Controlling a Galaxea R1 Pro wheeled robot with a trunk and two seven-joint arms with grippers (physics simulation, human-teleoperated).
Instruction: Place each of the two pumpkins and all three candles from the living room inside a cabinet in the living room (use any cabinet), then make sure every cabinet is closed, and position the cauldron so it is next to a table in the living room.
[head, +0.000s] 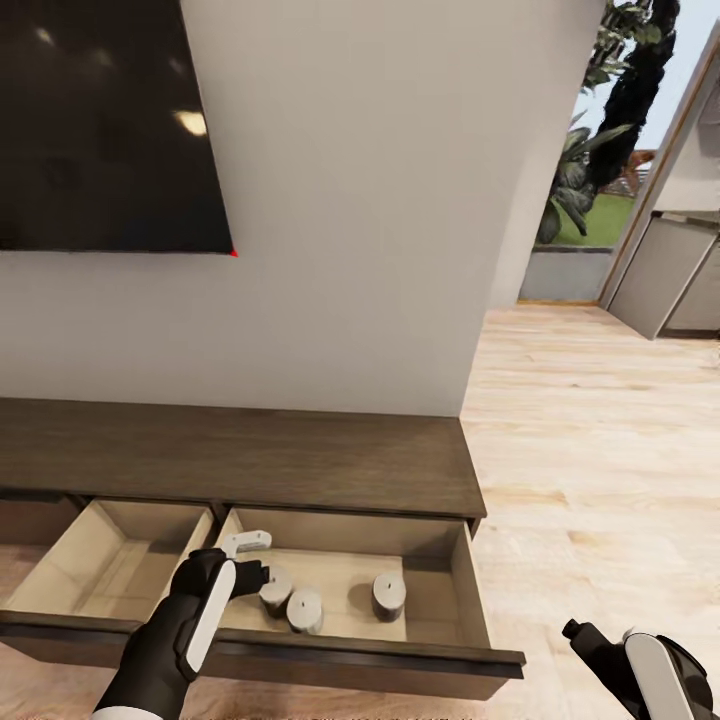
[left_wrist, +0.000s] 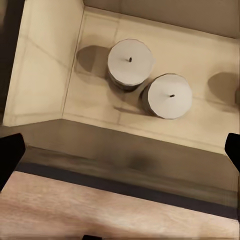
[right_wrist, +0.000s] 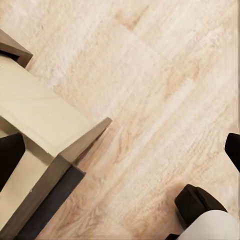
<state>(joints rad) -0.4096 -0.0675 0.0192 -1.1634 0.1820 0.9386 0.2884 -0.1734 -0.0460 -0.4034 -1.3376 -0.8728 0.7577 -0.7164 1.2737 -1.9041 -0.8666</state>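
1. Three candles sit in the open right-hand drawer at the head view's lower centre: two touching, a third apart to their right.
2. Each is a short, stout off-white cylinder, upright, wick pointing up.
3. The cabinet is long, low dark brown wood with a pale beige interior; two drawers stand pulled out.
4. The left gripper hovers over the drawer's left end, fingers spread, holding nothing.
5. The right gripper, at lower right over the pale plank floor, is open too.
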